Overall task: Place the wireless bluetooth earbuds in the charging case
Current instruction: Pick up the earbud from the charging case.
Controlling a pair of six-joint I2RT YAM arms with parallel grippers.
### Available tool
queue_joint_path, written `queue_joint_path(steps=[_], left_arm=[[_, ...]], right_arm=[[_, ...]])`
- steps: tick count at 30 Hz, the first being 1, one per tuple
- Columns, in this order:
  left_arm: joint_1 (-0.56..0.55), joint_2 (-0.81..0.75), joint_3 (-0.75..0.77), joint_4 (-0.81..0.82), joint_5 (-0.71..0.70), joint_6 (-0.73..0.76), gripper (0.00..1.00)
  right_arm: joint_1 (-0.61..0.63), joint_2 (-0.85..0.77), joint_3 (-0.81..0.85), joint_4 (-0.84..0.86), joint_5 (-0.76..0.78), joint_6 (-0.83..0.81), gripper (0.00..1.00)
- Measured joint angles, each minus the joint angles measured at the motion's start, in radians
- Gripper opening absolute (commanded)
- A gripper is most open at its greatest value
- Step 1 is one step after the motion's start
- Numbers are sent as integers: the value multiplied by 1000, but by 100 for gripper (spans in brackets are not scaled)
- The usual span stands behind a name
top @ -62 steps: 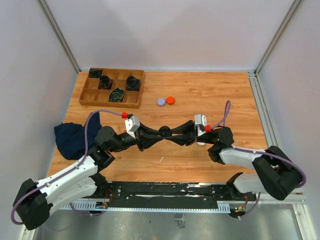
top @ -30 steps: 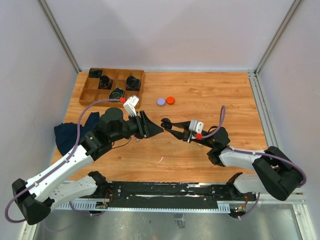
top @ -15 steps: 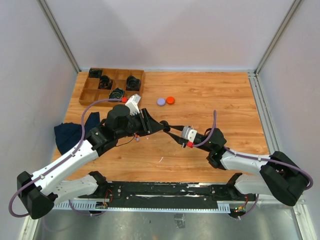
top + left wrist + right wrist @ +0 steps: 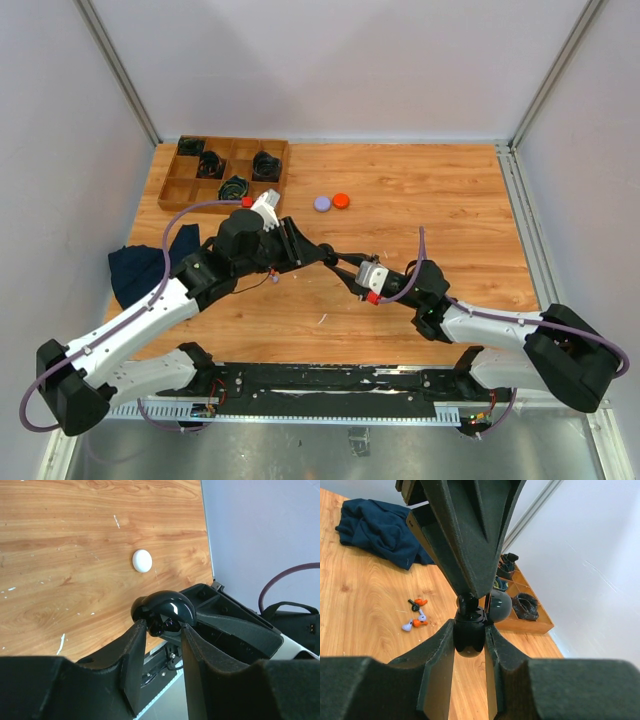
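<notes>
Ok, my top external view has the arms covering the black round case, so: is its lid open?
Observer: Yes. The right wrist view shows the glossy black round charging case clamped in the right gripper, its domed lid swung open.
Operator: And the left gripper?
Observer: Its tips straddle a small dark piece at the case mouth; gripped or not, I can't tell.
Operator: Any buds outside?
Observer: Several loose plastic earbuds, orange, purple and dark, lie on the wooden table.
</notes>
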Motion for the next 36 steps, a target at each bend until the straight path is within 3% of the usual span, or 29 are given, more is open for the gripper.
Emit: queue_joint_path(steps=[7, 21, 27, 36], left_arm=[[0, 27, 0, 10, 7, -11, 34], [0, 29, -3, 14, 10, 3, 9], [0, -3, -6, 26, 15, 114, 7], [-1, -130, -78, 158, 83, 423, 6]], right_arm=[[10, 0, 0, -11, 22, -27, 10], [14, 0, 0, -11, 43, -30, 11], [12, 0, 0, -11, 34, 21, 11], [-63, -46, 10, -59, -94, 169, 11]])
